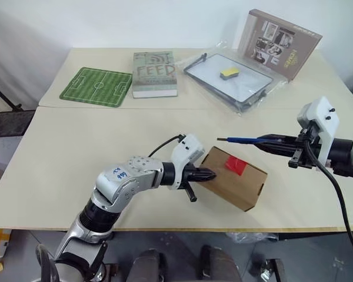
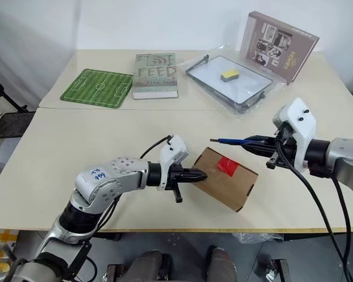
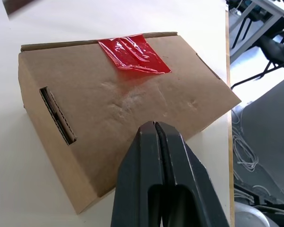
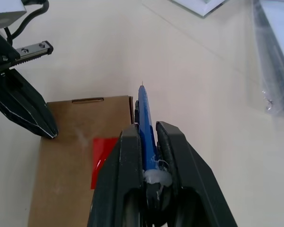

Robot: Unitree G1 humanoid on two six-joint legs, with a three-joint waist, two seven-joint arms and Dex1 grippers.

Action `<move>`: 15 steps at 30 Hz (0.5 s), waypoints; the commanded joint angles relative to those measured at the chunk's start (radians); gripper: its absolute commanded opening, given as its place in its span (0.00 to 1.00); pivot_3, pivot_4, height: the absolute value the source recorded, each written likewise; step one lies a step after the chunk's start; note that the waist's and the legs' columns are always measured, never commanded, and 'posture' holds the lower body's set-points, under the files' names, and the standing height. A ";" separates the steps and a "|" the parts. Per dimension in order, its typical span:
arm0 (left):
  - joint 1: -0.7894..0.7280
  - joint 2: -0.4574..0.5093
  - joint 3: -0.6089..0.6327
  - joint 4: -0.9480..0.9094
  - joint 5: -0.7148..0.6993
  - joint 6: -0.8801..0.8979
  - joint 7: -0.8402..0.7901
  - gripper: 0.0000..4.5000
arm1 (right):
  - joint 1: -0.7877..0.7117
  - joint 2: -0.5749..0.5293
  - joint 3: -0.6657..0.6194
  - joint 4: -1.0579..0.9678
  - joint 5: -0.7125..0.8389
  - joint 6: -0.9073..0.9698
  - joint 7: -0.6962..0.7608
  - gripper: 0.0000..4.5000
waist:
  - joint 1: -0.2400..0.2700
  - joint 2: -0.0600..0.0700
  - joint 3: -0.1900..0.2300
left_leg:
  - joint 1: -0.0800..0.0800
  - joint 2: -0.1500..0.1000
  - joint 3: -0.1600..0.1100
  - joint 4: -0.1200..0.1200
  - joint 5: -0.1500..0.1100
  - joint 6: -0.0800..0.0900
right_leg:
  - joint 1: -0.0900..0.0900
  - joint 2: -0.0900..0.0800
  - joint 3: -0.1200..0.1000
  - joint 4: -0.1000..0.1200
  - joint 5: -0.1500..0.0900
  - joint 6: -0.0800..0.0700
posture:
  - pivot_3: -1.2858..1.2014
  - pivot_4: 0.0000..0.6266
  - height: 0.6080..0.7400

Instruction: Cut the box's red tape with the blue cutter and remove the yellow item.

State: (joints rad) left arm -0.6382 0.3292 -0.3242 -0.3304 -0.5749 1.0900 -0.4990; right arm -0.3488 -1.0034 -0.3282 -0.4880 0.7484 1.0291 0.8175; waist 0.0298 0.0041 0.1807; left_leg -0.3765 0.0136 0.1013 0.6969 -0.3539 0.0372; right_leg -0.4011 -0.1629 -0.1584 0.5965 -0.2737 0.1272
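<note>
The brown box (image 1: 234,182) lies closed near the table's front edge, with the red tape (image 1: 235,165) across its top flap seam. My left gripper (image 1: 207,174) is shut and empty, its tips touching the box's left end; the left wrist view has its fingers (image 3: 146,156) against the cardboard below the tape (image 3: 134,54). My right gripper (image 1: 270,141) is shut on the blue cutter (image 1: 241,140), which points left, its tip hovering just above the box's far edge. The cutter (image 4: 146,113) also shows beside the box (image 4: 66,156). The yellow item is hidden.
At the back lie a green football-pitch mat (image 1: 97,87), a grey book (image 1: 155,73) and a whiteboard in a plastic sleeve (image 1: 247,88) carrying a small yellow sponge (image 1: 228,73). A printed picture box (image 1: 280,42) stands at the back right. The table's front edge (image 1: 182,229) runs close in front of the box.
</note>
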 commanded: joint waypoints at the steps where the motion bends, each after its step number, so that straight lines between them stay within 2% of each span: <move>1: -0.016 -0.003 -0.011 0.013 0.023 -0.004 -0.011 0.01 | 0.002 -0.016 -0.027 -0.035 0.022 -0.003 -0.005 0.04 | -0.001 0.000 0.000 | 0.000 0.000 0.000 0.000 0.000 0.000 | 0.000 0.000 0.000 0.000 0.000 0.000 | 0.52 0.24 1.00; 15: -0.022 -0.008 -0.015 0.026 0.043 0.015 -0.022 0.01 | 0.060 -0.048 -0.039 -0.037 0.026 -0.008 0.000 0.04 | -0.001 0.000 0.000 | 0.003 0.001 -0.002 0.000 0.000 0.000 | 0.005 0.000 -0.001 -0.001 0.000 0.000 | 0.52 0.24 1.00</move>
State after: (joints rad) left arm -0.6569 0.3216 -0.3318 -0.3051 -0.5455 1.0926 -0.5184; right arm -0.2974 -1.0259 -0.3313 -0.5061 0.7752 1.0258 0.8163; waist 0.0292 0.0042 0.1808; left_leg -0.3729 0.0147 0.0995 0.6972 -0.3540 0.0375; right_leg -0.3957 -0.1630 -0.1596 0.5953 -0.2735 0.1275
